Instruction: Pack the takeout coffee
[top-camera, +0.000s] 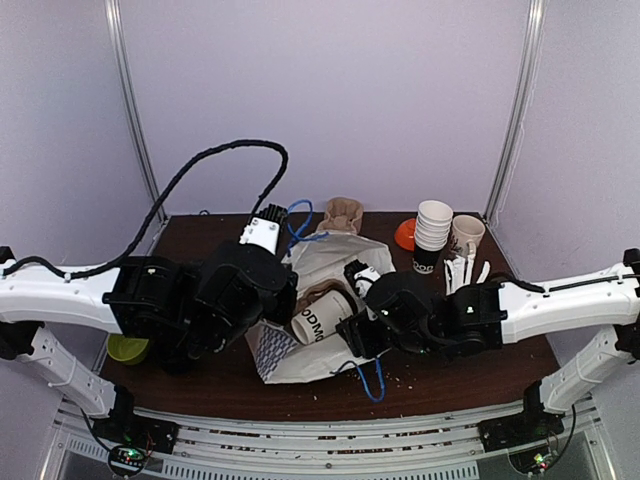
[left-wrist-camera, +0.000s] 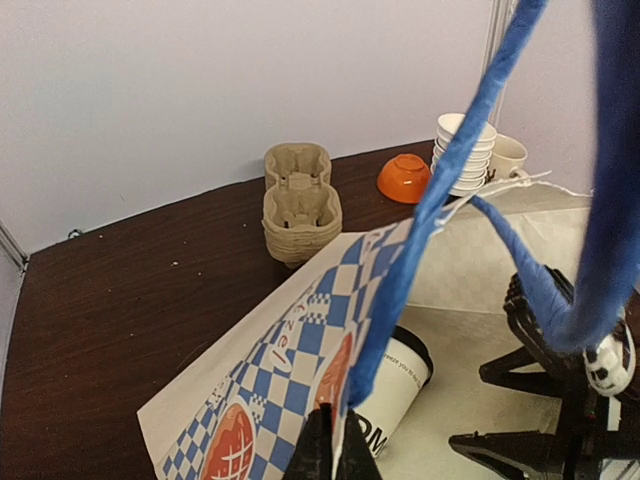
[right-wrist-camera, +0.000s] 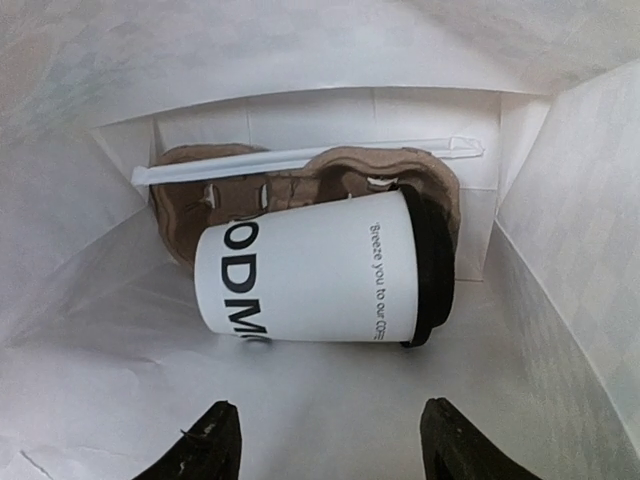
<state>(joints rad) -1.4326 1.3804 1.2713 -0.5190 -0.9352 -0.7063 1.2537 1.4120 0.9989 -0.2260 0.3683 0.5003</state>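
Right end effector (right-wrist-camera: 328, 420) apart; left end effector (left-wrist-camera: 335, 440) clamps bag's rim (left-wrist-camera: 450, 190); tapered cup (right-wrist-camera: 310, 285) sideways.

The table (top-camera: 450, 375) is viewed from high above its near edge, looking down. From the left wrist it is seen low, toward the back wall (left-wrist-camera: 200, 80). From the right wrist, the bag (right-wrist-camera: 560, 250) interior is seen closely (the cup (right-wrist-camera: 310, 280) is shared by all three).

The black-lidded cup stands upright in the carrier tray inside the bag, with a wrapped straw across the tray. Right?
Not quite: the cup lies on its side in front of the carrier tray, not upright in it, as the right wrist view shows. It is inside the bag, with the wrapped straw across the tray.
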